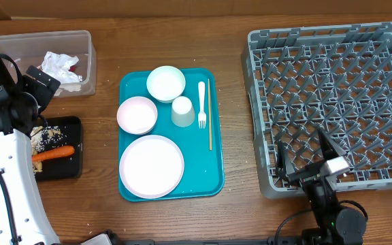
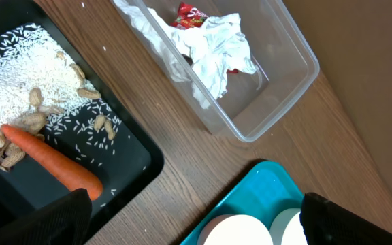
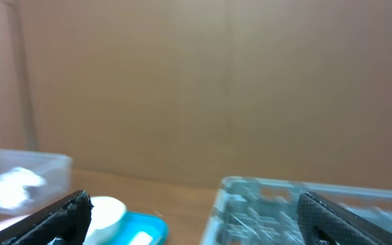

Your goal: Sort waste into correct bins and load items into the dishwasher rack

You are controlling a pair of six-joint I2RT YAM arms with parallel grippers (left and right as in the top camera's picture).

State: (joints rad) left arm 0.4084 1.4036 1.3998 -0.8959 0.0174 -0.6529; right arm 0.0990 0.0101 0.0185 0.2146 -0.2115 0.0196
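Move the empty, wide-open right gripper (image 1: 299,138) from the rack (image 1: 332,82)'s near corner to the small cup (image 1: 182,111) on the teal tray (image 1: 199,170), come straight down, mind the fork (image 1: 201,105) and chopsticks (image 1: 209,116) just beside, and leave the empty, wide-open left gripper (image 2: 194,197) by the clear tub (image 1: 39,35) and black tray (image 1: 60,169), 2 bins holding waste.

The left arm (image 1: 5,170) hides part of the black tray (image 1: 64,167). The rack (image 3: 284,199) looks blurry and cut off.

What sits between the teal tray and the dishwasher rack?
Nothing; only bare wooden table separates the teal tray from the dishwasher rack, as the overhead view shows.
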